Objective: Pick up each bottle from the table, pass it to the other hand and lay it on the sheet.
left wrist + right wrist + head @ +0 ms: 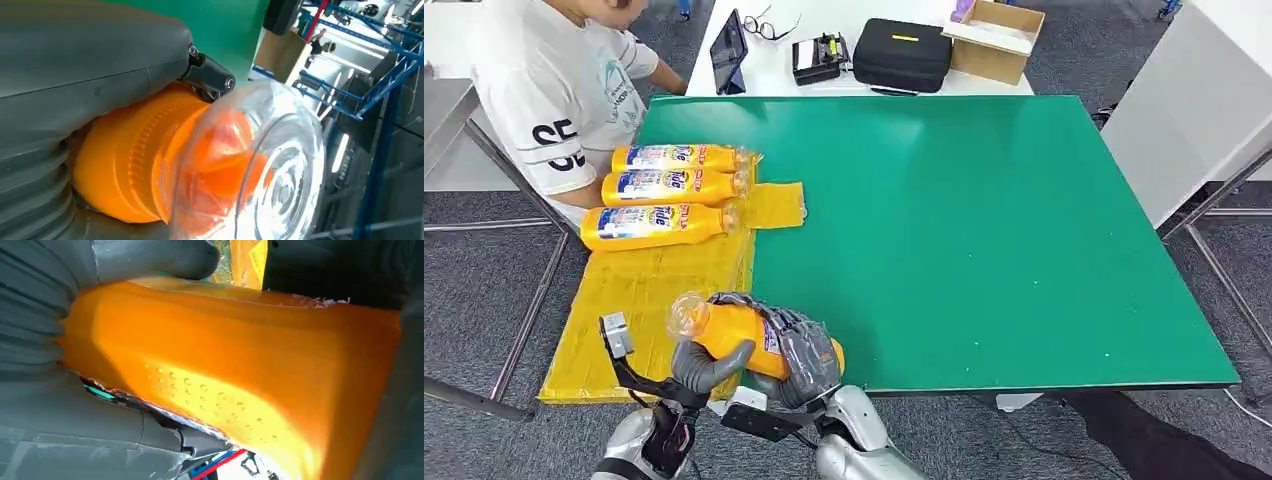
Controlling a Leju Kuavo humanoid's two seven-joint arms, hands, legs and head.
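An orange bottle [732,333] with a clear cap lies tilted above the table's near edge, its cap toward the yellow sheet [659,290]. My left hand [704,368] wraps its neck end from below, and my right hand [802,350] grips its body. In the left wrist view the bottle's neck [125,165] and clear cap sit tight against my left hand [75,75]. In the right wrist view the orange body [240,365] lies between the thumb and fingers of my right hand [45,305]. Three more orange bottles [664,187] lie side by side on the sheet's far end.
The green table [984,230] stretches to the right. A person in a white shirt [549,90] sits at the far left corner beside the laid bottles. Behind stands a white table with a black case [902,52], a cardboard box [996,40] and a tablet [729,50].
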